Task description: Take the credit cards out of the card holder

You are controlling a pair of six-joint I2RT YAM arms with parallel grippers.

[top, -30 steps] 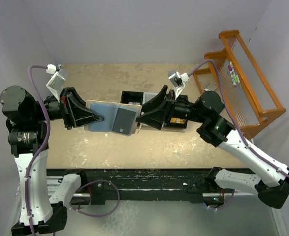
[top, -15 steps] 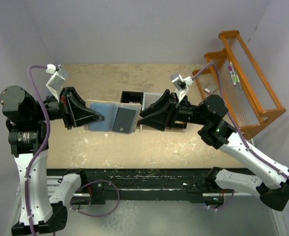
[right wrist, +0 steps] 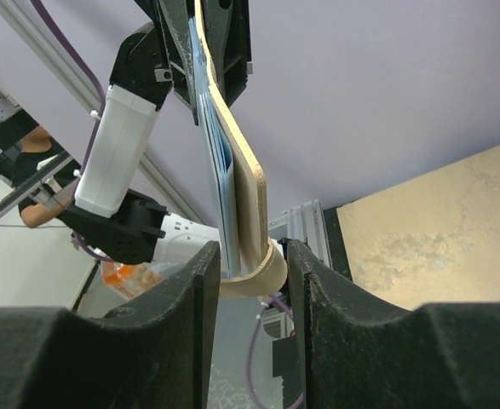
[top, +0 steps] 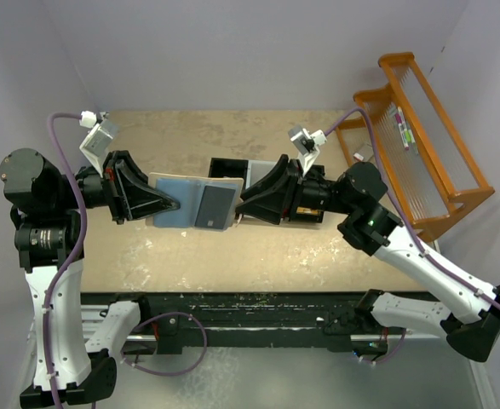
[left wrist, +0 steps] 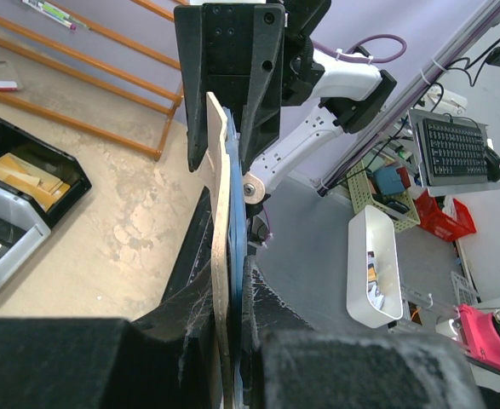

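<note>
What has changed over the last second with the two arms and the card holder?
The right gripper edged slightly left at the right edge of the card holder, its fingers straddling that edge; whether it clamps is unclear. The left gripper kept its grip on the holder's left side, and the holder itself stayed put, as did the black tray.

I read card holder (top: 180,201) pale blue-grey inside, tan outside | card (top: 214,207) in it dark grey | left gripper (top: 171,204), right gripper (top: 241,208) black | rack (top: 397,61) orange | table (top: 190,136) mottled tan | tray (top: 226,167) black
</note>
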